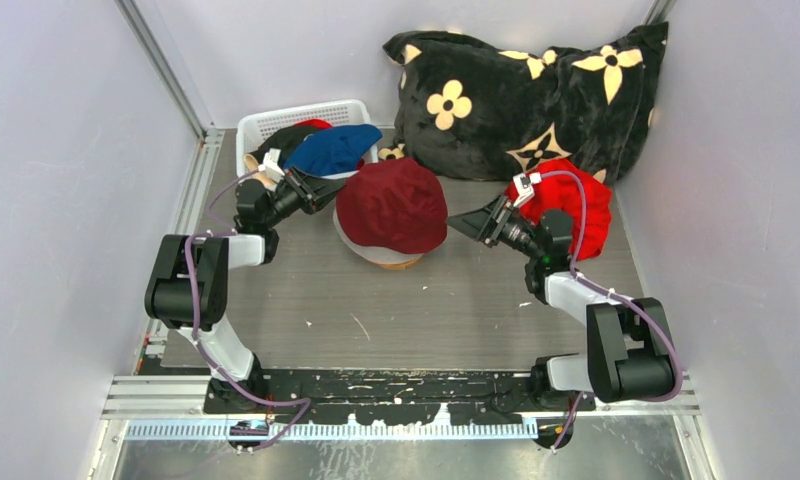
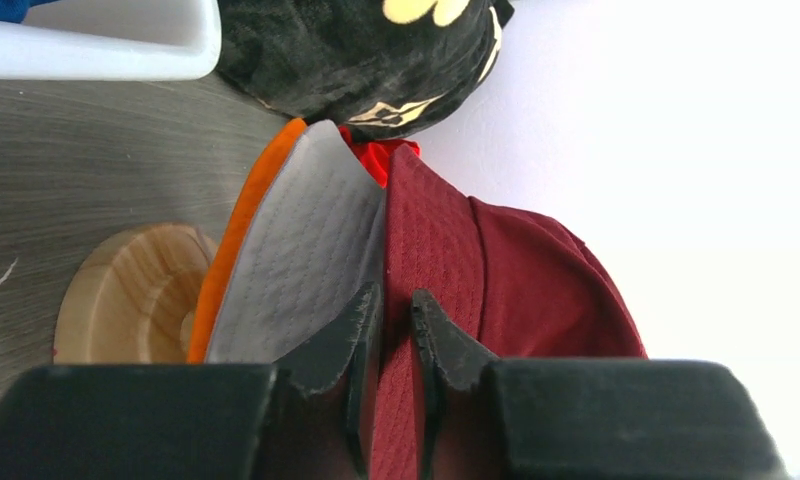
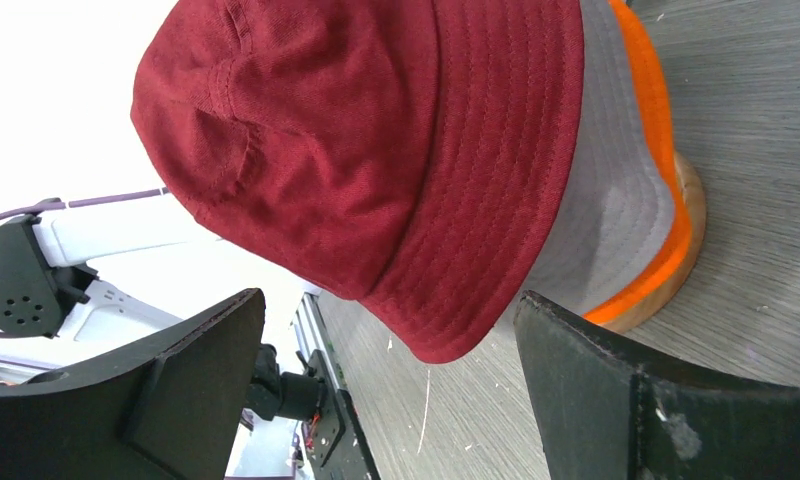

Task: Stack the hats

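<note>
The dark red hat (image 1: 391, 203) sits on top of the grey hat (image 2: 306, 250) and the orange hat (image 2: 238, 240) on the wooden stand (image 1: 391, 262). My left gripper (image 1: 328, 190) is at the stack's left side, its jaws (image 2: 396, 297) shut on the dark red brim (image 2: 416, 250). My right gripper (image 1: 466, 222) is open and empty just right of the stack; in its wrist view (image 3: 388, 300) the dark red hat (image 3: 376, 130) hangs ahead of the jaws. The bright red hat (image 1: 581, 215) lies behind the right arm. The blue hat (image 1: 331, 148) and the black hat (image 1: 288, 135) lie in the basket.
A white basket (image 1: 266, 122) stands at the back left. The black cushion with cream flowers (image 1: 526, 90) leans in the back right corner. Walls close in the left, back and right sides.
</note>
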`<state>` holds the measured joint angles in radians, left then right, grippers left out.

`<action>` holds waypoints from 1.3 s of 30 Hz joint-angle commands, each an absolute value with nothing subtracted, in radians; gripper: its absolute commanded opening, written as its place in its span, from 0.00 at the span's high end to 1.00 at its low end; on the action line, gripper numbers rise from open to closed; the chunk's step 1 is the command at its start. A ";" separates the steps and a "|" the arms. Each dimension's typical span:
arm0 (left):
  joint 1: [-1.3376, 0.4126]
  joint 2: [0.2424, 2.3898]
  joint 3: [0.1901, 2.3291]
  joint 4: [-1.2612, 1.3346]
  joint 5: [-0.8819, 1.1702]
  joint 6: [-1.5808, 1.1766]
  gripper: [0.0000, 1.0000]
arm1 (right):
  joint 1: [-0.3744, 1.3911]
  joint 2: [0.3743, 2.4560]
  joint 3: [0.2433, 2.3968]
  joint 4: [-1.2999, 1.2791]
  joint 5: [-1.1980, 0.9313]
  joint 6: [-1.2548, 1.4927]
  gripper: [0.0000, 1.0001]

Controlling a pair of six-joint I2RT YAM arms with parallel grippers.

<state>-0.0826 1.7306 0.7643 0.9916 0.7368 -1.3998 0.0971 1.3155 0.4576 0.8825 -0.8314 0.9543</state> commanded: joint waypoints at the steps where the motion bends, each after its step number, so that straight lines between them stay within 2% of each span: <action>1: -0.077 1.732 0.751 1.107 0.777 -1.425 0.86 | 0.088 1.321 0.468 0.956 -0.833 0.956 0.01; 6: -0.077 1.741 0.750 1.124 0.781 -1.440 1.00 | 0.081 1.330 0.462 0.969 -0.834 0.960 0.01; 14: -0.075 1.733 0.720 1.060 0.746 -1.378 1.00 | 0.078 1.415 0.456 1.095 -0.844 1.028 0.02; 24: -0.076 1.747 0.725 1.026 0.741 -1.346 1.00 | 0.080 1.548 0.489 1.243 -0.879 1.098 0.07; 30: -0.075 1.747 0.727 0.999 0.728 -1.325 1.00 | 0.092 1.644 0.532 1.361 -0.908 1.182 0.14; 39: -0.066 1.737 0.727 0.976 0.714 -1.307 1.00 | 0.134 1.813 0.609 1.592 -0.935 1.354 0.32</action>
<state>-0.0818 1.7462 0.7208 0.9699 0.7338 -1.3411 0.1123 1.7706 0.5549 1.3842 -0.9039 1.2549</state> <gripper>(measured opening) 0.010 0.714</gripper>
